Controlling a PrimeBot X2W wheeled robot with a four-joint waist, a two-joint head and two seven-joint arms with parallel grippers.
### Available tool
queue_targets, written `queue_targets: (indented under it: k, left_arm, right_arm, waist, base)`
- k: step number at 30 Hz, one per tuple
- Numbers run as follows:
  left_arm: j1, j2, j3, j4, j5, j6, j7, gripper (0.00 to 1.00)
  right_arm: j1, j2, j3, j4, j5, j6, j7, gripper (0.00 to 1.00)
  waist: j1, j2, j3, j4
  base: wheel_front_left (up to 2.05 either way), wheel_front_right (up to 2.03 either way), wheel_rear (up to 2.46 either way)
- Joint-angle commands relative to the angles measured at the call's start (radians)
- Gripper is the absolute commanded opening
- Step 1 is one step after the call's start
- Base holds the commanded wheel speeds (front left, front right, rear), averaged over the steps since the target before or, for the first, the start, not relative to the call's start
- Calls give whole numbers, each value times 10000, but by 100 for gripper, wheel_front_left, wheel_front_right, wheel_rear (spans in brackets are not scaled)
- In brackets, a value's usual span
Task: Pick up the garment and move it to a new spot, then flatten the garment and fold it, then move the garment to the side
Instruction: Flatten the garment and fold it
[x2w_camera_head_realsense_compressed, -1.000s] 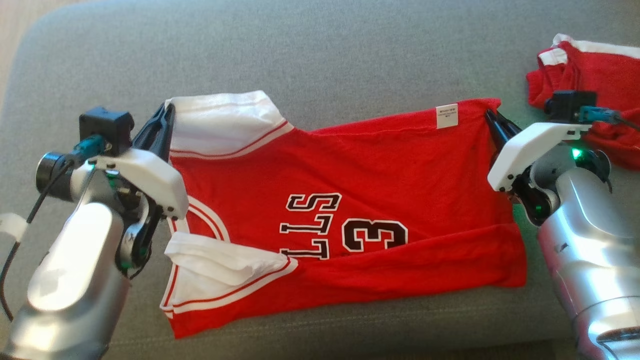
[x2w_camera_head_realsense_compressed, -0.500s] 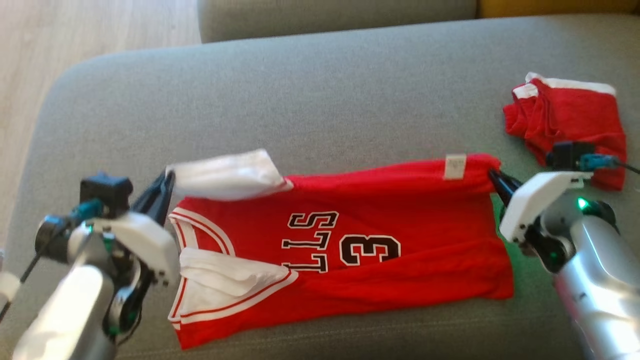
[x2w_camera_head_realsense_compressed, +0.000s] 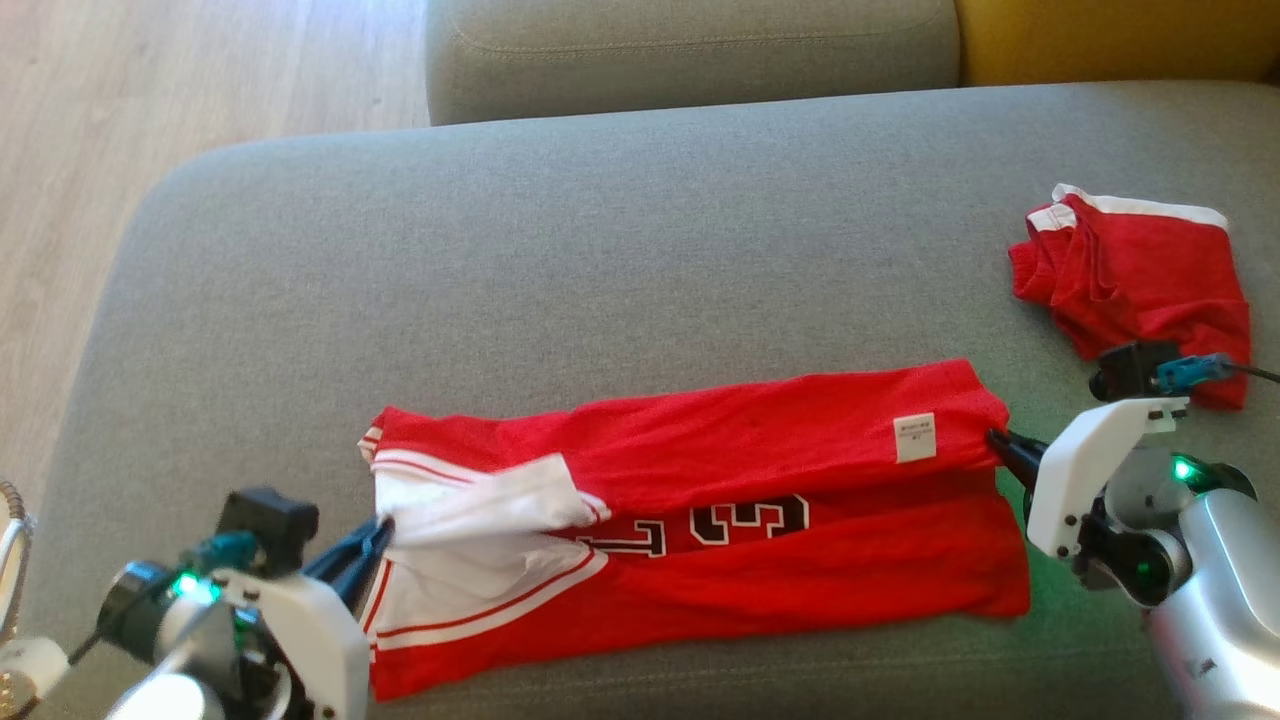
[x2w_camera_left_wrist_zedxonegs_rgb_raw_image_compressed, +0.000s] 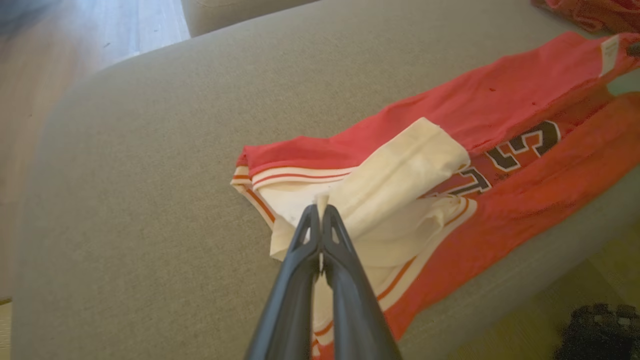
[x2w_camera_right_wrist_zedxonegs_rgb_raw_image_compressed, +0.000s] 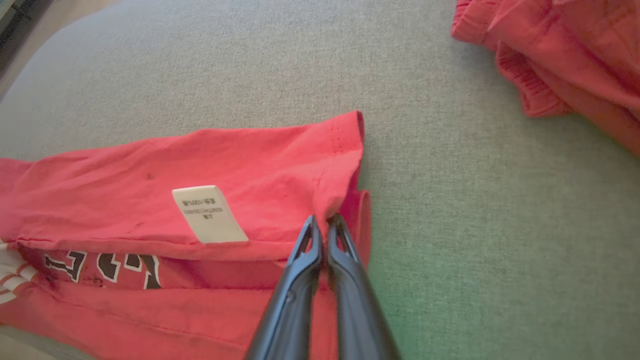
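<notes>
Head view: the jersey (x2w_camera_head_realsense_compressed: 750, 450) lies along the sofa seat's (x2w_camera_head_realsense_compressed: 600, 250) near edge, its far half folded toward us. 1 more red garment (x2w_camera_head_realsense_compressed: 1140, 270) sits well apart.

Left wrist view: our left gripper (x2w_camera_left_wrist_zedxonegs_rgb_raw_image_compressed: 320, 210) is clamped on the white sleeve (x2w_camera_left_wrist_zedxonegs_rgb_raw_image_compressed: 400, 165).

Right wrist view: our right gripper (x2w_camera_right_wrist_zedxonegs_rgb_raw_image_compressed: 325, 220) is clamped on the red hem (x2w_camera_right_wrist_zedxonegs_rgb_raw_image_compressed: 350, 150).

We should lower both corners level, edges matched, before letting go. We count 2 garments, 2 grippers and 1 label (x2w_camera_right_wrist_zedxonegs_rgb_raw_image_compressed: 210, 215).
</notes>
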Motion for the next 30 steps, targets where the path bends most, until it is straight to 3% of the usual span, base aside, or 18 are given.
queue_targets:
  k: [1,12,24,25,26,27,28,29,30]
  left_arm:
    - [-303,478,374,-482,-48,-79,141,0]
    - [32,820,165,-840,26,-29,530,0]
    - [157,830,-180,-566,154,-81,612,0]
    - [146,824,-207,-534,179,-84,601,0]
    - [134,810,-223,-504,188,-80,591,0]
    - [127,791,-230,-479,177,-71,587,0]
    - [125,768,-236,-448,131,-58,614,24]
    - [111,778,-226,-457,146,-39,601,54]
    - [89,772,-178,-473,159,23,556,100]
  right_arm:
    - [-61,-197,13,-637,-24,-2,276,0]
    - [821,-151,-416,-2195,-378,-2,2029,0]
    - [1418,107,-733,-3054,-691,-2,2913,0]
    - [1461,126,-749,-3097,-716,-2,2955,38]
    - [1504,138,-795,-3119,-781,-2,2986,100]
    - [1540,160,-838,-3148,-847,-2,2996,100]
    - [1602,207,-898,-3212,-949,-2,2990,100]
    - [1628,236,-935,-3245,-980,-2,2974,100]
    - [1642,271,-984,-3295,-997,-2,2942,100]
  waist:
    - [1,-1,-21,18]
    - [1,-1,-111,-21]
    - [1,-1,-92,-75]
    - [1,-1,-92,-70]
    - [1,-1,-99,-64]
    - [1,-1,-107,-56]
    - [1,-1,-134,-39]
    - [1,-1,-152,-32]
    - [1,-1,-172,-26]
  base:
    - [0,0,0]
    - [0,0,0]
    - [0,0,0]
    - [0,0,0]
    - [0,0,0]
    - [0,0,0]
    - [0,0,0]
    - [0,0,0]
    - [0,0,0]
